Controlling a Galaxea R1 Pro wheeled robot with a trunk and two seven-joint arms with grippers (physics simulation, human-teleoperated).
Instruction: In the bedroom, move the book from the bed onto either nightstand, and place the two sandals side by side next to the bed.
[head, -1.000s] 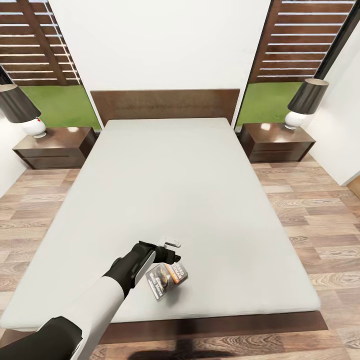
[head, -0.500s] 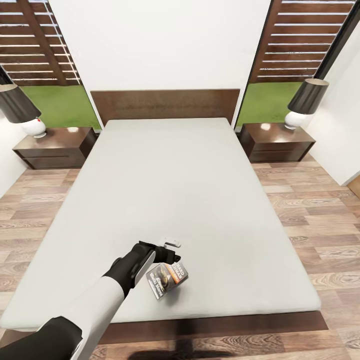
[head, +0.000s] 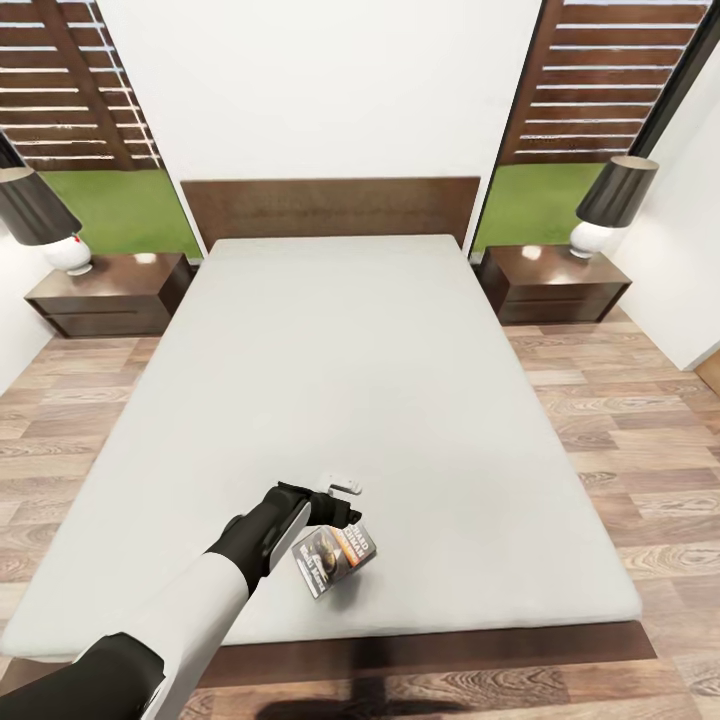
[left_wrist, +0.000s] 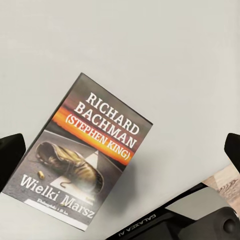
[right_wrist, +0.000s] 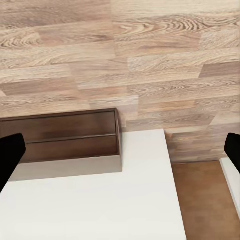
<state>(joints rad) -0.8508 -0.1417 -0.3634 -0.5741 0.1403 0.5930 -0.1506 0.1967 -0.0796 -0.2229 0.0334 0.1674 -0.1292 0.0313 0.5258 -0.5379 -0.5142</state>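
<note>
Bedroom: white wall ahead, wood-plank floor (head: 620, 420), dark-framed windows either side showing grass and a brown slatted fence.

The bed (head: 350, 360) takes up the middle of your head view: pale-grey mattress, dark brown frame, low flat headboard (head: 330, 207) against the wall.

Two nightstands flank it, each carrying a lamp with a dark shade and white base: the left nightstand (head: 110, 295) with its lamp (head: 45, 225), the right nightstand (head: 555, 283) with its lamp (head: 610, 205). Both stand well apart from your arm.

Your left arm (head: 200, 600) reaches in from the lower left over the foot end of the mattress.

Left pincer (head: 335, 510) hangs just above the book (head: 335, 558); in the left wrist view its dark fingertips (left_wrist: 11, 157) sit wide at either edge, spread, gripping nothing.

The book lies flat on the mattress near the foot edge, cover up and skewed; orange band, white lettering and a golden boot picture read clearly in the left wrist view (left_wrist: 85, 155).

Right pincer (right_wrist: 120, 155): fingertips spread wide at the frame edges, pointing down at plank floor and a dark wooden piece beside a white surface.
</note>
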